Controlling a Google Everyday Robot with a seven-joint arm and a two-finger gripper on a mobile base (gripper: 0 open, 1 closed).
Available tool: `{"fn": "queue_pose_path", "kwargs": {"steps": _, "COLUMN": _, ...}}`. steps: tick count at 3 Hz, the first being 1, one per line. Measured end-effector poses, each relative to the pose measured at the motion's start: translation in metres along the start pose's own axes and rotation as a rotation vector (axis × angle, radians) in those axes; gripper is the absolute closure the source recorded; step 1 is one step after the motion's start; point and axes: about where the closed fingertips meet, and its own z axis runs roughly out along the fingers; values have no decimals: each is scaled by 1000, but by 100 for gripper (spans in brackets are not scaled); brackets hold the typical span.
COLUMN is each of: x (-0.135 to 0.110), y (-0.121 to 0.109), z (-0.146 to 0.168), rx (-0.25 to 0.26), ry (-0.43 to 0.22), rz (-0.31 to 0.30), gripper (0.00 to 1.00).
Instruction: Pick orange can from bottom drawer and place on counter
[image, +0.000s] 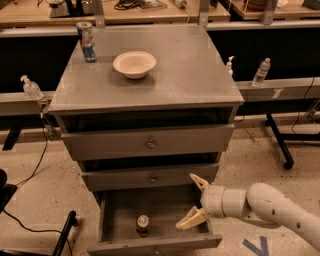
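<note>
Step in hand: approach to the pick. The bottom drawer (161, 205) is pulled out, and nothing is grasped yet.

Pincer state: the gripper (194, 201) is released. Its two yellow fingers (190, 220) are spread wide, and nothing sits between them. It hangs over the right part of the open drawer, carried by the white arm (272, 206), which enters from the right.

Task object: the orange can (143, 225) stands upright on the drawer floor, close to the near wall and a little left of centre. It lies to the left of the gripper and apart from it; the nearer finger tip points toward it without contact.

Next move, as judged: shift the gripper left and down into the drawer until the can stands between the fingers, then close, lift clear of the drawer walls, and carry up to the counter (190, 75).

Caution: the counter already holds a bowl (134, 64) and a blue and red can (86, 41) on its far left part. The right part offers bare surface for the placement.
</note>
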Motion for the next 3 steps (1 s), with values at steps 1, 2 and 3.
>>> {"fn": "queue_pose_path", "kwargs": {"steps": 1, "x": 3, "y": 1, "z": 4, "rx": 0, "ry": -8, "rz": 6, "gripper": 0}}
{"fn": "queue_pose_path", "kwargs": {"steps": 2, "x": 13, "y": -4, "z": 23, "rx": -18, "ry": -14, "rz": -20, "gripper": 0}}
{"fn": "queue_pose_path", "kwargs": {"steps": 3, "x": 53, "y": -17, "z": 99, "rx": -69, "ry": -52, "rz": -130, "gripper": 0}}
